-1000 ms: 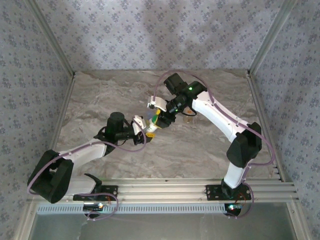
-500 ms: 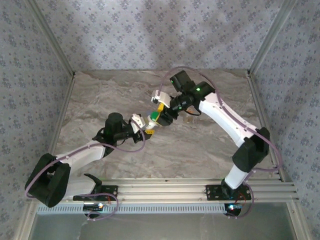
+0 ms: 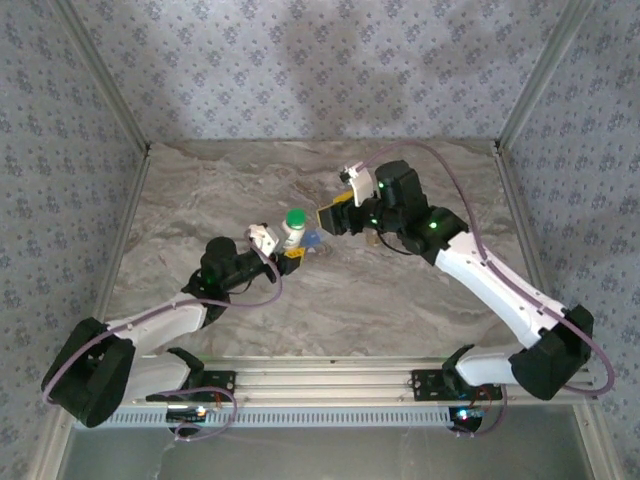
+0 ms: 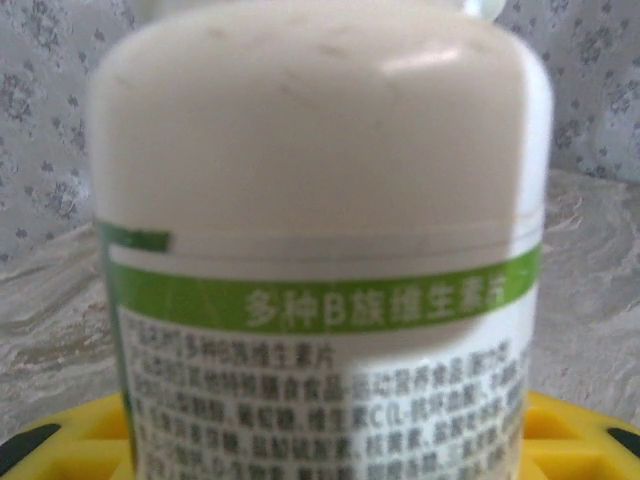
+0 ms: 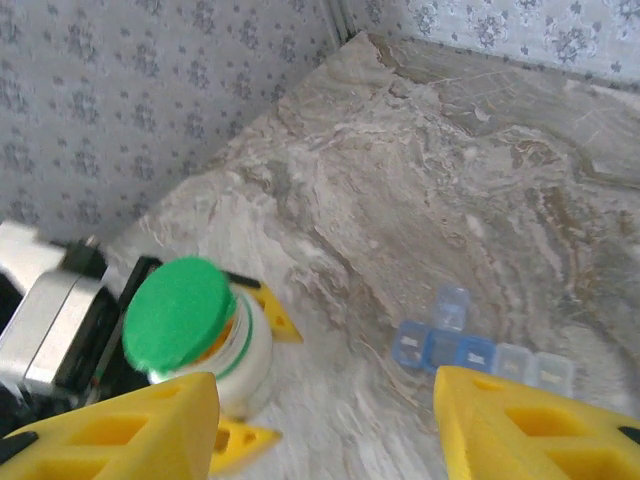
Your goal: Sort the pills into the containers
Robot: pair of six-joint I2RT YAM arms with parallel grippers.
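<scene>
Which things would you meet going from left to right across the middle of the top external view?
white plastic pill bottle with a round green cap → translucent blue pill organiser strip → right claw with yellow fingers

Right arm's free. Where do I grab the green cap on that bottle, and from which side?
Take the green cap by its round rim, coming down from above. The bottle stands roughly upright in the left gripper, which clamps the body lower down, so the cap faces up with its rim clear. The right gripper is open.
</scene>
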